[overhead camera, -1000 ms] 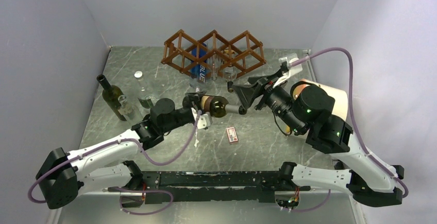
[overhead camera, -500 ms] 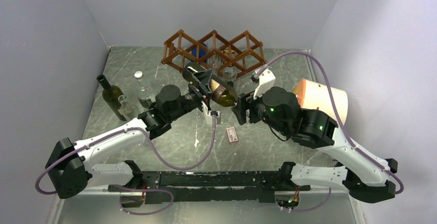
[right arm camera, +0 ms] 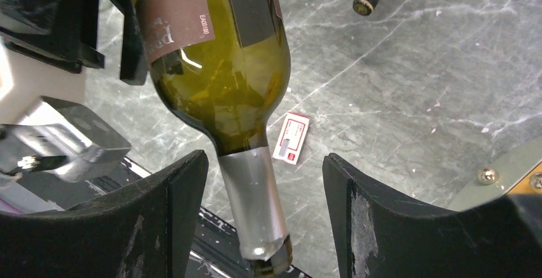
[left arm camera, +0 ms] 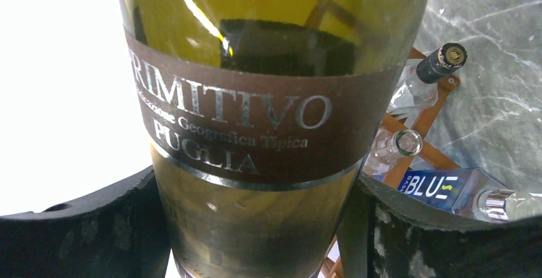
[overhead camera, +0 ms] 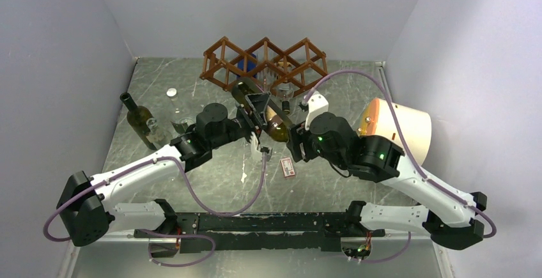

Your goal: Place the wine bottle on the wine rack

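Left pincer (overhead camera: 258,108) pinches the wine bottle (overhead camera: 267,117) across its brown label. It holds the bottle off the surface (overhead camera: 332,176), tilted, with the base just in front of the wine rack (overhead camera: 265,61) and the silver-foiled neck pointing towards the right pincer (right arm camera: 262,220). That pincer is spread, its fingers (right arm camera: 160,227) either side of the neck with a gap on each.

The rack, three diamond cells wide, stands at the back wall. Three small bottles lie in its lower cells, below the held one: a black-capped bottle (left arm camera: 441,61), an open-mouthed bottle (left arm camera: 401,145) and a blue-labelled bottle (left arm camera: 434,187). One red-and-white card (overhead camera: 288,167) lies on the surface under the neck.

Near the left wall are one dark green bottle (overhead camera: 140,123) and some clear glassware (overhead camera: 176,113) beside it; I cannot tell how many pieces. One white roll (overhead camera: 402,124) sits behind the right arm by the right wall.

Walls close the left, back and right sides. Bare marble shows across the near middle around the card.
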